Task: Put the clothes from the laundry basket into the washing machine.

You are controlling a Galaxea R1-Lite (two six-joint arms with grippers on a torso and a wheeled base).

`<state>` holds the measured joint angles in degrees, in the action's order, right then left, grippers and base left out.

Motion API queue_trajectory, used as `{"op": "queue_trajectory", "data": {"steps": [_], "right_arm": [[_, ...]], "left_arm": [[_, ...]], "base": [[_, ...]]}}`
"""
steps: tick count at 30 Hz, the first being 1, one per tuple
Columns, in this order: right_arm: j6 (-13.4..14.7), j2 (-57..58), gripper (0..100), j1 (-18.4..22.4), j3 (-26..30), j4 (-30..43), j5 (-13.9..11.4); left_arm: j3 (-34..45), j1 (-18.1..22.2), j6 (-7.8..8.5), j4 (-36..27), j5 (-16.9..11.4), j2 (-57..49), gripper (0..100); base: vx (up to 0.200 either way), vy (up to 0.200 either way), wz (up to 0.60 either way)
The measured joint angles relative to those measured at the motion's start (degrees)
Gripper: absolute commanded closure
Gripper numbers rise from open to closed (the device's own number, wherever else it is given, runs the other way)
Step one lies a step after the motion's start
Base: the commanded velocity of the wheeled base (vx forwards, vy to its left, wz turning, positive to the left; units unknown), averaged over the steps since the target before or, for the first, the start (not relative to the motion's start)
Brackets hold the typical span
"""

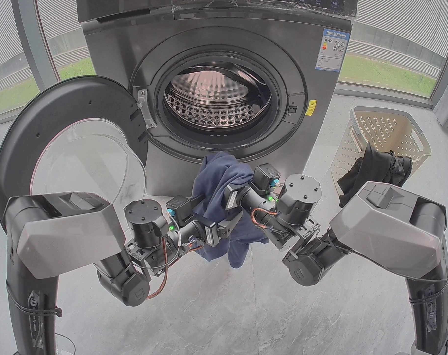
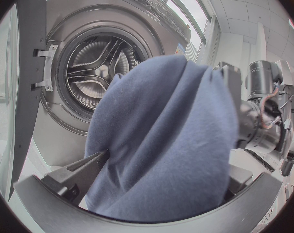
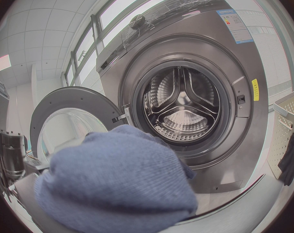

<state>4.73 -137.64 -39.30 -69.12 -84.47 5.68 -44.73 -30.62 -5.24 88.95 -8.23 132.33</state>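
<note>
Both claws at the blue garment point(image 1: 223, 176), left claw point(image 1: 223, 226) open around it, right claw point(image 1: 230, 196) buried in its folds, grip impossible to tell, garment hanging just below the open mouth of the washing machine point(image 1: 303, 50), door point(image 1: 61, 124) swung left, black clothes point(image 1: 376, 169) draped over the laundry basket point(image 1: 381, 110) rim.

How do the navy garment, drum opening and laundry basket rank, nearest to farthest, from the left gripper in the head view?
1. navy garment, at the left gripper.
2. drum opening, straight ahead.
3. laundry basket, far right.

Head looks down; wrists low, near; all share drum point(image 1: 215, 99).
</note>
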Motion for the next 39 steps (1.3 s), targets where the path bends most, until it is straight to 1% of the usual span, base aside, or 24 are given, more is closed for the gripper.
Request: {"op": "queue_trajectory", "data": {"steps": [4, 9, 13, 16, 17, 21, 25, 27, 30, 34, 39], "right_arm": [[0.46, 0.27, 100, -1.10, 0.74, -0.29, 0.66], [0.82, 0.96, 100, -2.45, 2.54, -0.44, 0.80], [1.12, 1.38, 100, -3.04, 3.11, -0.49, 1.32], [1.23, 1.76, 100, -3.17, 3.22, -0.44, 1.49], [1.23, 1.87, 100, -3.23, 3.24, -0.44, 1.51], [1.28, 2.28, 100, -3.28, 3.28, -0.44, 1.67], [1.58, 2.50, 100, -3.06, 3.39, -0.46, 1.76], [1.78, 2.61, 100, -2.60, 3.39, -0.41, 1.87], [2.22, 3.05, 100, -1.27, 3.69, -0.07, 2.47], [2.68, 3.77, 100, 1.52, 4.73, 0.90, 3.21], [2.93, 3.50, 100, 3.91, 5.32, 1.69, 3.32]], "left_arm": [[-2.56, 0.30, 0.00, 0.00, 0.57, 2.04, 0], [-5.22, 0.45, -0.26, 0.00, 2.35, 4.05, 0], [-7.14, 0.52, -0.45, 0.02, 3.74, 5.40, 0], [-7.97, 0.63, -0.52, 0.02, 4.13, 6.29, 0], [-8.11, 0.63, -0.55, 0.02, 4.16, 6.51, 100], [-9.22, 0.63, -0.56, 0.02, 4.40, 7.36, 100], [-10.47, 0.89, -0.88, 0.06, 5.89, 7.74, 100], [-10.78, 1.27, -0.96, 0.13, 6.18, 7.80, 100], [-11.01, 2.40, -1.18, 0.17, 6.34, 7.74, 100], [-11.11, 4.28, -2.06, 0.20, 6.78, 6.81, 100], [-10.03, 5.27, -2.74, -0.09, 7.01, 4.24, 100]], "base": [[0.000, 0.000, 0.00], [0.000, 0.000, 0.00], [0.000, 0.000, 0.00], [0.000, 0.000, 0.00], [0.000, 0.000, 0.00], [0.000, 0.000, 0.00], [0.000, 0.000, 0.00], [0.000, 0.000, 0.00], [0.000, 0.000, 0.00], [0.000, 0.000, 0.00], [0.000, 0.000, 0.00]]}}
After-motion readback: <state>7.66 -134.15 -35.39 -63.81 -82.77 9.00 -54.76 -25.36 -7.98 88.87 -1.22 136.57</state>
